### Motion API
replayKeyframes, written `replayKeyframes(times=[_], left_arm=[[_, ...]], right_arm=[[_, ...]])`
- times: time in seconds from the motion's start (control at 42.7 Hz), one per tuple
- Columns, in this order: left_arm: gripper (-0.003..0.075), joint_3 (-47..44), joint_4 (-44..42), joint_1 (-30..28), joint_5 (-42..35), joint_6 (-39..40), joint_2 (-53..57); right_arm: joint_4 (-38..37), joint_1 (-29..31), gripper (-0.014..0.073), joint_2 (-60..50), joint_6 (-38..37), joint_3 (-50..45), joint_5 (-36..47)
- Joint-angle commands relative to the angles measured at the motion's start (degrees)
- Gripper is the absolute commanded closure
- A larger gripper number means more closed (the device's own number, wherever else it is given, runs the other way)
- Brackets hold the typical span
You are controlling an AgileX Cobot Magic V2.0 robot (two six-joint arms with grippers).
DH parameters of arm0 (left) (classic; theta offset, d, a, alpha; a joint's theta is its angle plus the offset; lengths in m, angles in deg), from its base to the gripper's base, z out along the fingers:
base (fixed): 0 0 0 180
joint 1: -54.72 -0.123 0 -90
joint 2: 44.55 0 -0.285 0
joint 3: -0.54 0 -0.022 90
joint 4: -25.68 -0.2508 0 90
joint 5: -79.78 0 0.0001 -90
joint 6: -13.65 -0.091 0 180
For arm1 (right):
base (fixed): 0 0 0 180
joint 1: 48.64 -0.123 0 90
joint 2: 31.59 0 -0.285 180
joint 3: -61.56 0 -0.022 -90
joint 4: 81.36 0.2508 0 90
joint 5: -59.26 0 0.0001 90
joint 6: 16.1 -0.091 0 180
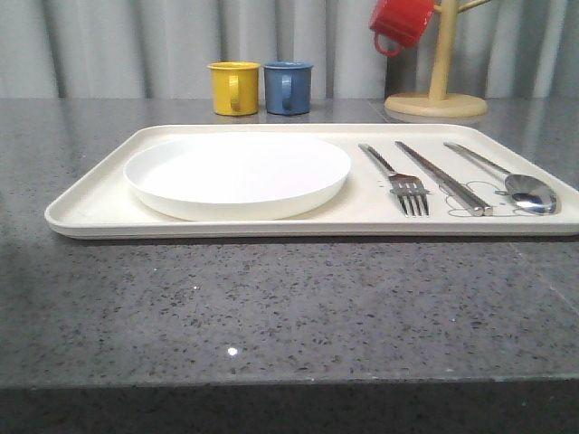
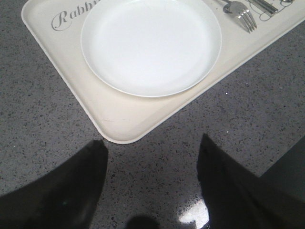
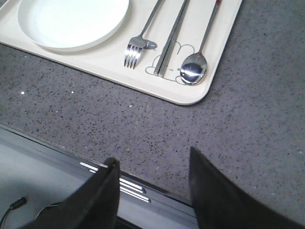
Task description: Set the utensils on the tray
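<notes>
Nearest, both grippers hang over the grey speckled counter (image 1: 271,307) with fingers spread and holding nothing: the left gripper (image 2: 152,191) before the tray's corner, the right gripper (image 3: 155,191) at the counter's edge. Beyond lies the cream tray (image 1: 90,212), carrying a white plate (image 1: 237,174) and, side by side, fork (image 1: 398,176), chopsticks (image 1: 443,178) and spoon (image 1: 511,181). Farthest stand a yellow mug (image 1: 234,88), a blue mug (image 1: 288,87) and a wooden mug stand (image 1: 437,90).

Looks like a kitchen-style setup: a speckled grey stone surface (image 1: 271,298), a yellow mug (image 1: 234,88) and blue mug (image 1: 288,87) by the back, a red mug (image 1: 401,22) hanging on a wooden mug tree (image 1: 438,77), pale curtains (image 1: 136,45) behind.
</notes>
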Motion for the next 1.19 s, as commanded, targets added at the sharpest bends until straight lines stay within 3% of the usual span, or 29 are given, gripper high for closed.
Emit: replayKeyframes(times=[0.0,0.117,0.234,0.398,0.562,1.171], left_arm=[[0.0303,1.5,0.0,0.4,-3.9,0.5,0.3],[0.0303,1.5,0.0,0.4,-4.2,0.5,0.3],[0.0321,1.5,0.0,0.4,-4.6,0.5,0.3],[0.0521,1.4,0.0,0.4,-5.0,0.5,0.3],[0.074,1.4,-2.2,0.4,-5.0,0.5,0.3],[0.0741,1.4,-3.9,0.4,-5.2,0.5,0.3]], right_arm=[[-1.4,0.1,0.0221,-1.3,-0.1,0.6,4.4],[-1.5,0.1,0.0224,-1.5,-0.1,0.6,4.3],[-1.5,0.1,0.0304,-1.5,-0.1,0.6,4.3],[-1.5,0.1,0.0521,-1.5,-0.1,0.6,4.3],[-1.5,0.1,0.0664,-1.5,-0.1,0.6,4.4],[-1.4,0.1,0.0661,-1.5,-0.1,0.6,4.6]])
